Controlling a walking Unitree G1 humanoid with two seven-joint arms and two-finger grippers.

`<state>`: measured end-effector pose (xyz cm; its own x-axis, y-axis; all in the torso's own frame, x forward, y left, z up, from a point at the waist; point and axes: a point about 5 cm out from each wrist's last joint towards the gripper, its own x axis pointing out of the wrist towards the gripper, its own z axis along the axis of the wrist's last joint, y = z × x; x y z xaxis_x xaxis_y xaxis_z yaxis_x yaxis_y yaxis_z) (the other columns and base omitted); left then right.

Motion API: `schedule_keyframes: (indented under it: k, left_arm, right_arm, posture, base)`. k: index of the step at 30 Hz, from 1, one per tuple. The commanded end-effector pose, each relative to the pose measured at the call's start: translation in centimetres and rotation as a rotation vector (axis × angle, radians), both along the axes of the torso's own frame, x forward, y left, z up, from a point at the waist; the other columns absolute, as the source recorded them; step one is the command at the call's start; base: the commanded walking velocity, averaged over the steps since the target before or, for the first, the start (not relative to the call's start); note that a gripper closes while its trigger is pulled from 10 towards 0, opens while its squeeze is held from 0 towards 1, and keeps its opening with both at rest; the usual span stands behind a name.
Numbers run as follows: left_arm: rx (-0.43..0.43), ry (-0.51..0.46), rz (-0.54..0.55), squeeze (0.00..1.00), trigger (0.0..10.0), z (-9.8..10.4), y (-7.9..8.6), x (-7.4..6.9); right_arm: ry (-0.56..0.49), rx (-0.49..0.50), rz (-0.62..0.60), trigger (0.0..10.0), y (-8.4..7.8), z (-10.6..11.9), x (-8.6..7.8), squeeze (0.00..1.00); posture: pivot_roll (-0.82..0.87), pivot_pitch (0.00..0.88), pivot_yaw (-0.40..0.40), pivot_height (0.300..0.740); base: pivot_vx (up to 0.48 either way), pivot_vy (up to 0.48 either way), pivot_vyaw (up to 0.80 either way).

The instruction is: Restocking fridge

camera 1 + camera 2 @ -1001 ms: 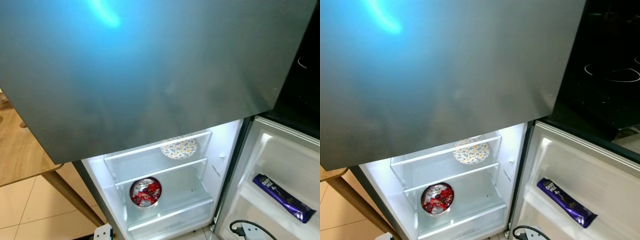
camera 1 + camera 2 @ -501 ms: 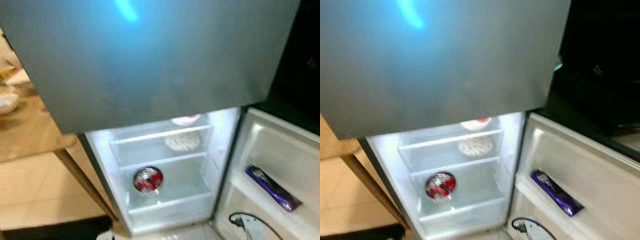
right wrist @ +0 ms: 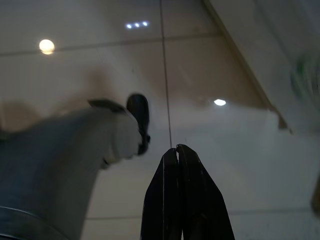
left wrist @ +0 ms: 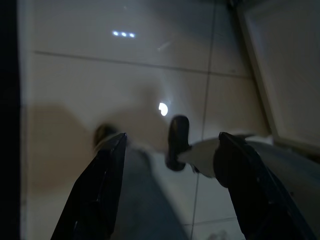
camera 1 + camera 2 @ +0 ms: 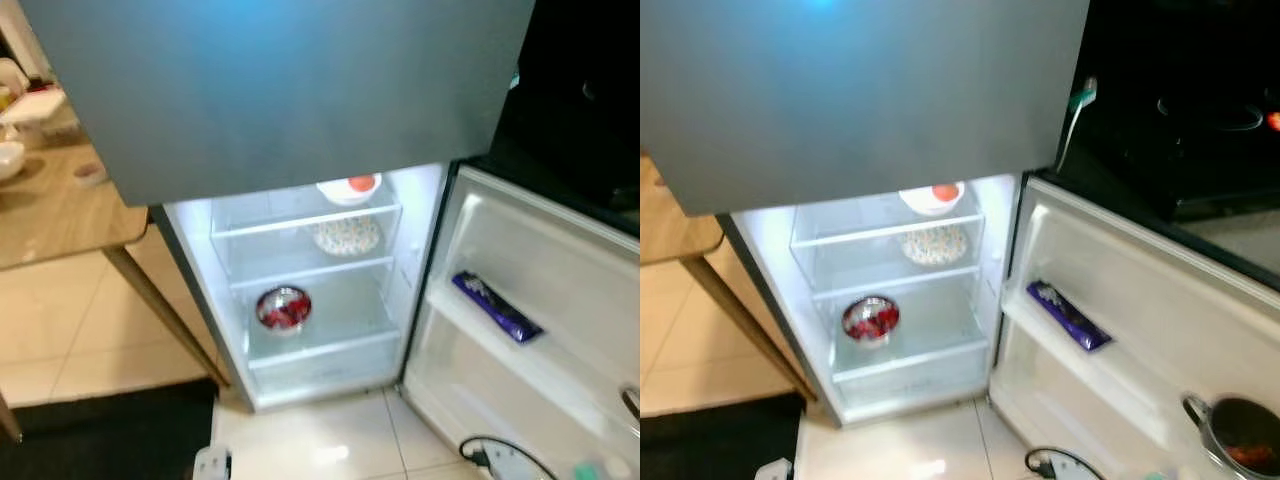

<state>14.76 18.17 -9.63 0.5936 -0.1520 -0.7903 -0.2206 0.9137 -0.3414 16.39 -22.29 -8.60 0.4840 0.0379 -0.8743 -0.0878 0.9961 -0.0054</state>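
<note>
The fridge's lower compartment stands open and lit, under the shut grey freezer door. On its top shelf is a white bowl holding something orange. Below it lies a patterned plate, and lower still a steel bowl of red items. The open door at right carries a purple chocolate bar and a small pot with red contents. Both arms hang over the tiled floor. My left gripper is open and empty. My right gripper is shut on nothing.
A wooden table with white bowls stands left of the fridge, its leg slanting to the floor. A black mat lies at the front left. A dark counter with a hob is at the right. A cable is on my right arm.
The camera has pulled back and shifted. The top-shelf bowl, more floor, the mat and the pot in the door have come into view. Nothing in the fridge moved.
</note>
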Motion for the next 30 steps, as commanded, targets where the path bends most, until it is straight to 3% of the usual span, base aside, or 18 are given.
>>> schedule_keyframes:
  k: [1, 5, 11, 26, 30]
  left_arm:
    - [0.002, 0.041, 0.006, 0.0, 10.0, -0.45, 0.11, -1.18]
    - [-0.001, 0.041, 0.011, 0.0, 10.0, -0.46, 0.03, -1.21]
    - [0.016, 0.05, -0.001, 0.0, 10.0, -0.51, 0.01, -1.24]
    - [0.026, 0.058, -0.036, 0.0, 10.0, -0.6, -0.07, -1.51]
    - [0.024, 0.06, -0.035, 0.0, 10.0, -0.62, -0.07, -1.58]
  right_arm:
    - [0.02, 0.013, 0.004, 10.0, 0.58, -0.39, -0.64, 0.0]
    - [0.018, 0.014, 0.006, 10.0, 0.57, -0.35, -0.55, 0.0]
    - [0.021, 0.005, 0.022, 10.0, 0.51, -0.3, -0.43, 0.0]
    - [0.03, 0.012, 0.036, 10.0, 0.71, -0.36, -0.49, 0.0]
    - [0.027, 0.015, 0.03, 10.0, 0.75, -0.36, -0.48, 0.0]
  posture:
    - [-0.11, 0.0, 0.014, 0.74]
    - [-0.11, 0.0, 0.014, 0.74]
    - [-0.12, 0.0, 0.011, 0.74]
    - [-0.12, 0.0, 0.014, 0.74]
    - [-0.12, 0.0, 0.014, 0.74]
  base:
    - [-0.446, 0.0, 0.0]
    - [-0.373, 0.0, 0.0]
    - [0.0, 0.0, 0.0]
    - [0.0, 0.0, -0.77]
    - [0.0, 0.0, 0.0]
